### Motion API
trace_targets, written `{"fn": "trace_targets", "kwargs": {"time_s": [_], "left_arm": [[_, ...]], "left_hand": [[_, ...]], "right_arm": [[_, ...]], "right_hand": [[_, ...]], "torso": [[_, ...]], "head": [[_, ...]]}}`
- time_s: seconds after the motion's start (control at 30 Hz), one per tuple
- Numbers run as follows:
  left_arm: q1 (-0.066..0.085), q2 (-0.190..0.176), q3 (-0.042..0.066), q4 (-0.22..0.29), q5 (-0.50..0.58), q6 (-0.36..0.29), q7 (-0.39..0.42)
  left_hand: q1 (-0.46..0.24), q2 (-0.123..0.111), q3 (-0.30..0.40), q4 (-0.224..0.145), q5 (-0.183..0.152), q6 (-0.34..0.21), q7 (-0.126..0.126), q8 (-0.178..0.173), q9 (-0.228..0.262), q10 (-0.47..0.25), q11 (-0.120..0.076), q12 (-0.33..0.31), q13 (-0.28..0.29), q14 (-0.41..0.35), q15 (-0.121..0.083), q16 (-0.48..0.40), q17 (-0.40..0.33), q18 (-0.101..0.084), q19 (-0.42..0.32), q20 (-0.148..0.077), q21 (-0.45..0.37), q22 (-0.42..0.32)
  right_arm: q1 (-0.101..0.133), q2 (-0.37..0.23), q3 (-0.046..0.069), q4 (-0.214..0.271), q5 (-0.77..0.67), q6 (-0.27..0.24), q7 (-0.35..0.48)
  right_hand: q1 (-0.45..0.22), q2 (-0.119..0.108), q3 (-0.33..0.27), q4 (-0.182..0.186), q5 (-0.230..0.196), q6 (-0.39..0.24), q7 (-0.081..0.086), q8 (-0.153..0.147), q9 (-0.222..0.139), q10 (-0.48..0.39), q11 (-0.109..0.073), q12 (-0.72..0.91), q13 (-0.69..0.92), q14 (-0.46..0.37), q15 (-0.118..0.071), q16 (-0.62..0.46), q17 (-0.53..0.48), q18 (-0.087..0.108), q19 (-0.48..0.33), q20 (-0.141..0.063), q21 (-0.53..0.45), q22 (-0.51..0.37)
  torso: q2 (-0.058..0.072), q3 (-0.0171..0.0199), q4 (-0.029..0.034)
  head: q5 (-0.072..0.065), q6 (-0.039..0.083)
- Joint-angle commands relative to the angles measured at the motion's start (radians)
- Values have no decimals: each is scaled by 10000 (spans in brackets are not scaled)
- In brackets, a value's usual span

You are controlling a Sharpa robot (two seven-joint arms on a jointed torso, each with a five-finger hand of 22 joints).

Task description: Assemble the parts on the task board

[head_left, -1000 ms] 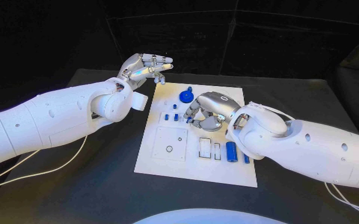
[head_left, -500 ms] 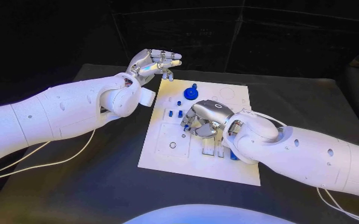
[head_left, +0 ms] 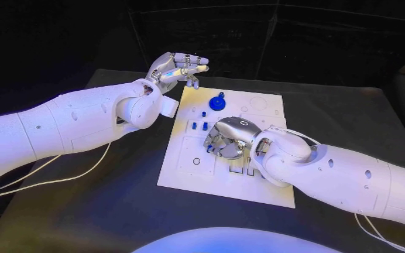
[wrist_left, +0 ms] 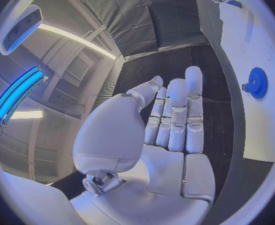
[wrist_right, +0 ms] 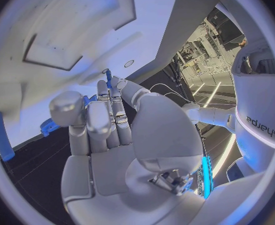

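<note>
Task board [head_left: 253,177] lies flat mid tabletop [head_left: 101,206], long side running away from us. We see the right hand [head_left: 229,137] low over the board's middle, fingers curled down. In the right wrist view a small blue part [wrist_right: 108,78] sticks up at its fingertips, so we read it as pinching that part; we can't tell if the part touches the board.

Left hand [head_left: 175,68] hangs in the air off the board's far left corner, well above the tabletop, fingers mostly extended and close together, thumb apart. Left wrist view shows the palm bare, nothing held.

On the board: blue gear part [head_left: 218,102] with a knob stands near the far edge, clear of both hands. Small blue pegs [head_left: 198,125] stand between the gear and the right hand, just beside its knuckles. A rectangular recess [head_left: 195,152] sits on the left half, with a small ring hole [head_left: 196,161] in it. The right arm [head_left: 329,171] crosses over the board's right side and hides what lies under it. White cables [head_left: 51,174] trail on the tabletop under the left arm.
</note>
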Motion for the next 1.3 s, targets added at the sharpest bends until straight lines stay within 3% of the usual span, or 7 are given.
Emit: {"fn": "trace_targets", "kwargs": {"time_s": [0.03,0.5,1.03,1.3], "left_arm": [[16,14,9,14,34,140,45],[16,14,9,10,34,161,35],[16,5,9,-19,34,188,9],[15,11,9,-32,34,211,-8]], "left_hand": [[-111,9,-68,-1,-8,2,63,22,-3,-90,4,46,-6,-38,14,-25,-16,121,-78,14,-49,-16],[-116,8,-78,2,-7,0,64,23,-3,-94,6,50,-6,-40,16,-24,-18,121,-78,16,-52,-18],[-116,8,-78,2,-7,0,64,23,-3,-94,6,50,-6,-40,16,-24,-18,121,-78,16,-52,-18],[-116,8,-78,2,-7,0,64,23,-3,-94,6,50,-6,-40,16,-24,-18,121,-78,16,-52,-18]], "right_arm": [[-2,30,0,-16,-92,252,50],[-20,106,-2,-119,-674,280,-170],[-48,30,-3,70,-1081,-219,-157],[-51,22,-3,82,-1320,104,-336]], "right_hand": [[28,-40,35,11,30,-5,50,-66,-5,-19,20,-34,13,174,-31,65,-6,-117,-62,11,33,14],[19,-31,41,24,23,-8,55,-71,-7,-24,24,-42,13,173,-26,71,-8,-115,-72,14,39,17],[23,-26,51,27,22,-8,52,-74,-7,-24,23,-47,14,178,-24,104,43,-117,-75,15,63,45],[21,-38,50,25,14,-5,52,-74,-6,-23,23,-50,15,177,-24,106,36,-114,-83,16,65,42]], "torso": [[0,0,-2],[5,-3,-4],[-6,2,-9],[-3,-2,-7]], "head": [[14,-13],[27,-47],[52,-67],[41,-51]]}}
